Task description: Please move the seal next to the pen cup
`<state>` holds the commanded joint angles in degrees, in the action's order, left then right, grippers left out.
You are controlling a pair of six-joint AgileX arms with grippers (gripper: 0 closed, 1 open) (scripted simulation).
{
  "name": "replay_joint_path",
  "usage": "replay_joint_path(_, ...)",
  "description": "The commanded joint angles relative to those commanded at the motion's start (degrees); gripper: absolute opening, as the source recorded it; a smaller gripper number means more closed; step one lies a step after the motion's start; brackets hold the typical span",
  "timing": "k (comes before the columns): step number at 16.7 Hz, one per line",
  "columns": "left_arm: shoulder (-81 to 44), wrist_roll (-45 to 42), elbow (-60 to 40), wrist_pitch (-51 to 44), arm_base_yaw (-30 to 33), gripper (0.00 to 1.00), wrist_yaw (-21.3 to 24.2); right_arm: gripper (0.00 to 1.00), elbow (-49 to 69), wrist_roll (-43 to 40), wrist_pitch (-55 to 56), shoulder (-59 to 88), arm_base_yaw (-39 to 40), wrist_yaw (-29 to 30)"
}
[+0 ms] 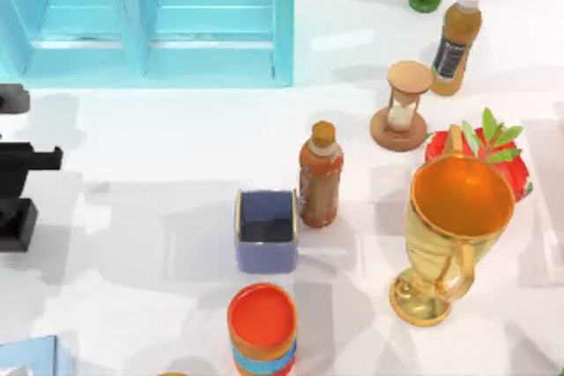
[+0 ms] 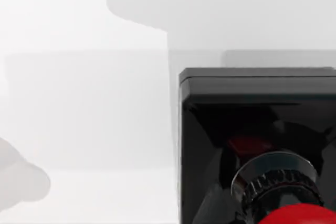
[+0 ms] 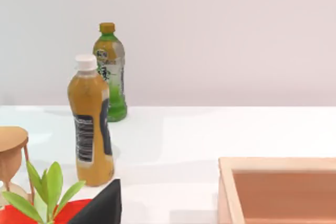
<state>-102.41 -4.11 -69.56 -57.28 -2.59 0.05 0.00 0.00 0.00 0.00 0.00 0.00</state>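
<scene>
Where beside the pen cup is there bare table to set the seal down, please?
The widest free patch lies on the table left of the pen cup, reaching toward the left arm at the left edge. It is crowded on the cup's right, where the brown bottle stands close, and in front, where the orange cup sits.

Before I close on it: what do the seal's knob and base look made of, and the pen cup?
Seal: base looks like glossy black plastic or lacquer, since it mirrors the red knob; the knob looks like shiny red plastic above a ribbed metallic collar. Pen cup: matte blue-grey, probably plastic or ceramic, with no glare on its walls and a pale rim.
</scene>
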Motion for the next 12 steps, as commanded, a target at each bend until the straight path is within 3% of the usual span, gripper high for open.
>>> replay_joint_path(7,2.33,17.07,-18.62,-21.46,17.01,0.0,-0.03,1.0,0.0,0.0,0.0,0.0,0.0,0.0)
replay_joint_path(12,3.31,20.53,-22.08,-25.21,20.45,0.0,-0.03,1.0,0.0,0.0,0.0,0.0,0.0,0.0)
